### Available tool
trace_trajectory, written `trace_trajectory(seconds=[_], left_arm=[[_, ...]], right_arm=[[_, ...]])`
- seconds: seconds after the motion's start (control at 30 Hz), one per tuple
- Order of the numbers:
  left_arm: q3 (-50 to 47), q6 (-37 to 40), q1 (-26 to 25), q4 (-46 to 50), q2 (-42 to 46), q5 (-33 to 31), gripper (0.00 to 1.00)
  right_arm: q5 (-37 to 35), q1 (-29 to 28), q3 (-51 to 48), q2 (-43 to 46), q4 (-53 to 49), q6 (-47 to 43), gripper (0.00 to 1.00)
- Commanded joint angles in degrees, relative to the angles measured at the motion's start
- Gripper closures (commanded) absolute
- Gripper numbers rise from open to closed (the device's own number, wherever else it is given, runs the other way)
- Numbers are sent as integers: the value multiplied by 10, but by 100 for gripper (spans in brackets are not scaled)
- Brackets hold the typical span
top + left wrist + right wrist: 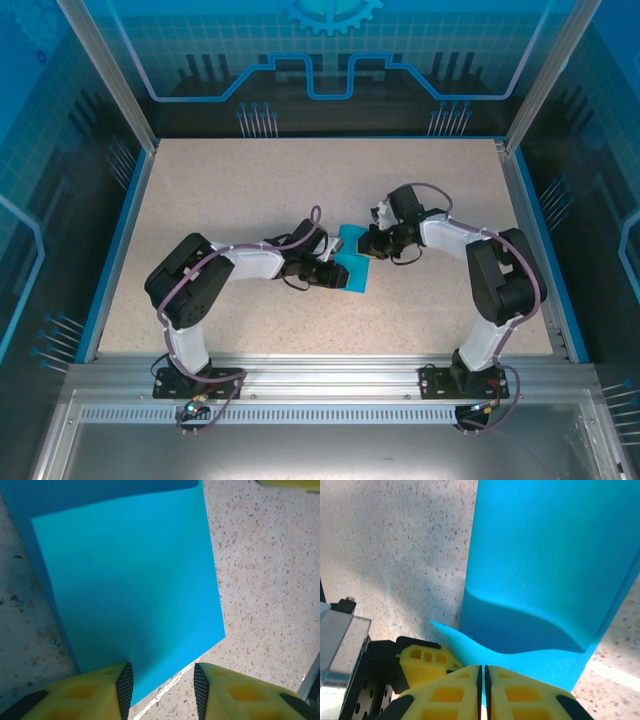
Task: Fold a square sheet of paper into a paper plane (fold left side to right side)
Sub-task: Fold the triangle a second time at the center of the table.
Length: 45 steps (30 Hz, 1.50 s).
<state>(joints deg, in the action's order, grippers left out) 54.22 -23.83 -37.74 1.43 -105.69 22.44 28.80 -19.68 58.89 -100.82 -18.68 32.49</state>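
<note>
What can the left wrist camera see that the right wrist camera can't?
Left wrist camera: the left gripper with its jaws apart, and the blue paper looking smooth, its near edge reaching in between them.
Right wrist camera: the right gripper shut near the paper's edge, which curls up in a wave, plus a metal bracket on the left.
Both: the same blue paper on the speckled table.
</note>
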Motion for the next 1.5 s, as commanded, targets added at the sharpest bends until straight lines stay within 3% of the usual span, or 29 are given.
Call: trace_trajectory(seconds=[0.0, 0.63, 1.1, 1.47], left_arm=[[-10, 12, -15, 59, -21, -33, 60], [-3, 21, -26, 91, -22, -69, 63], [-10, 22, -26, 98, -32, -85, 64], [-23, 18, -25, 84, -38, -82, 63]], right_arm=[[27, -25, -6, -9, -17, -1, 88], [30, -70, 23, -89, 7, 36, 87], [-132, -59, 55, -124, -101, -14, 87], [-147, -3, 75, -119, -114, -44, 87]])
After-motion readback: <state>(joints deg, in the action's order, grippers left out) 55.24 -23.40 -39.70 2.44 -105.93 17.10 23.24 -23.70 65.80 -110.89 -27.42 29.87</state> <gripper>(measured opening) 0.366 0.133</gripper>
